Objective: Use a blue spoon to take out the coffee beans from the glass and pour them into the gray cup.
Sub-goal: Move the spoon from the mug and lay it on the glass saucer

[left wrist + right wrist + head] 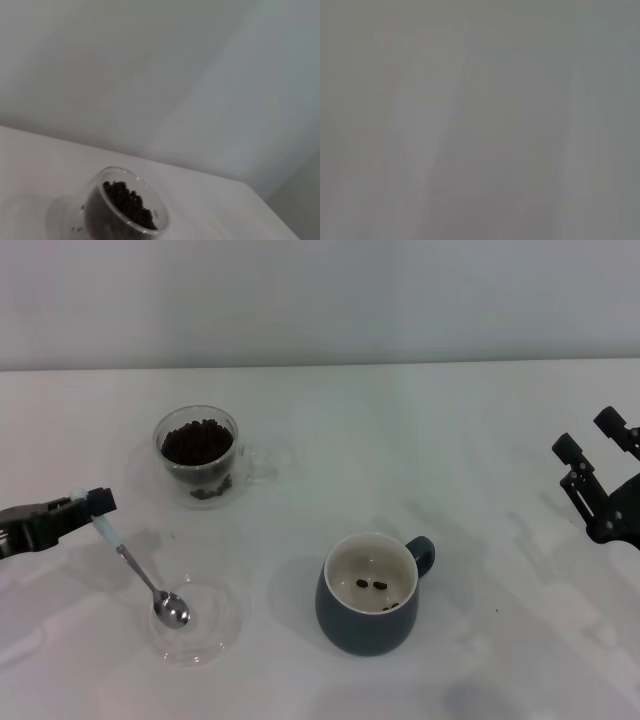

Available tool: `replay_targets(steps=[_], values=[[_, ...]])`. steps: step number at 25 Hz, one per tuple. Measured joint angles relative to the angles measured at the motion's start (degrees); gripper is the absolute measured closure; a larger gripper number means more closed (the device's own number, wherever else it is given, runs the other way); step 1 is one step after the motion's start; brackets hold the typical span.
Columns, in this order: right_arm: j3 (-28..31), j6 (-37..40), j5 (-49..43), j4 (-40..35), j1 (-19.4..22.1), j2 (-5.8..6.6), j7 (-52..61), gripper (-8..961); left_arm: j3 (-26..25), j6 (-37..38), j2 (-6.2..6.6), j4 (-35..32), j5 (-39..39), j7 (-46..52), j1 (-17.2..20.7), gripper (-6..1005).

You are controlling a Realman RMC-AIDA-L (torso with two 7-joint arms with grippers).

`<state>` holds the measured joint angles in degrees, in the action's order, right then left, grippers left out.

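Spoon point(140, 575) handle tip inside left claw point(92, 506)

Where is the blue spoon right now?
In the head view, the blue spoon is on the robot's left: the left gripper holds its handle and its bowl rests in the shallow glass dish, in front of the glass.

The blue spoon point(140, 568) has a matt pale plastic-looking handle, a thin metal neck and a shiny polished bowl. The glass point(200, 458) is clear and smooth, holding dull dark coffee beans point(197, 443). The gray cup point(371, 595) looks glazed ceramic, softly glossy outside, cream inside. Beside it, the shallow dish point(196, 623) is transparent glass on the matt white table point(450, 440).
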<state>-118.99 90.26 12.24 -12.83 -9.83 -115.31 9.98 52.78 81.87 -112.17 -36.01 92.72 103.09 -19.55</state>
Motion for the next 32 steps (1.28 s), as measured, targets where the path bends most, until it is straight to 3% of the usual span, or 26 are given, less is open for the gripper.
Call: replay_targets(steps=[8,22,32], values=[[0.00,0.11,0.00,0.15,-0.02,0.00,0.03,453,0.02,-1.86,-0.28,2.33,1.06,-0.66,-1.02,838],[-0.21,-0.18,-0.02,0.18,-0.11,0.00,0.12,452,0.45,-6.87,-2.17,4.33,3.98,-1.31,-2.19,833],[-0.41,-0.38,-0.02,0.17,-0.33,0.00,0.23,451,0.49,-7.80,-2.28,6.48,4.34,-1.03,-3.00,814]])
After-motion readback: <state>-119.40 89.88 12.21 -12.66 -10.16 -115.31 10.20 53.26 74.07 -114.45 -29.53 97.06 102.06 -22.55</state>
